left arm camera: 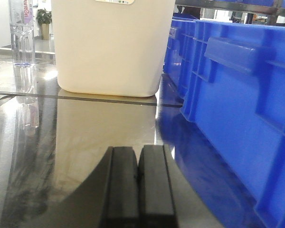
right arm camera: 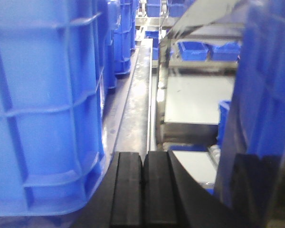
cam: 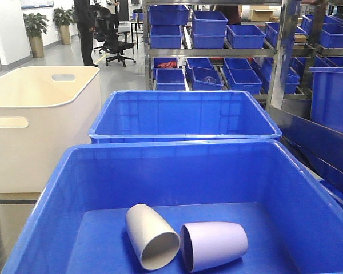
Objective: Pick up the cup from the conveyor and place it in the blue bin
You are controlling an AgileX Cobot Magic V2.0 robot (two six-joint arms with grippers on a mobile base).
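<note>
The blue bin [cam: 63,194] fills the near part of the front view. Two cups lie on their sides on its floor: a beige cup [cam: 150,235] and a lilac cup [cam: 213,245], touching near their mouths. No gripper shows in the front view. In the left wrist view my left gripper [left arm camera: 139,164] is shut with nothing in it, low over a glossy dark surface, with the bin's outer wall [left arm camera: 237,99] to its right. My right gripper [right arm camera: 143,166] is shut and empty, with a blue ribbed wall [right arm camera: 47,104] to its left. The conveyor's metal side shows at the right of the front view.
A second blue tote [cam: 183,117] stands behind the near bin, and a cream tub [cam: 40,123] with handle slots to the left. Metal shelves of small blue bins [cam: 217,34] fill the back. A clear water bottle [left arm camera: 22,33] stands left of the cream tub [left arm camera: 109,47].
</note>
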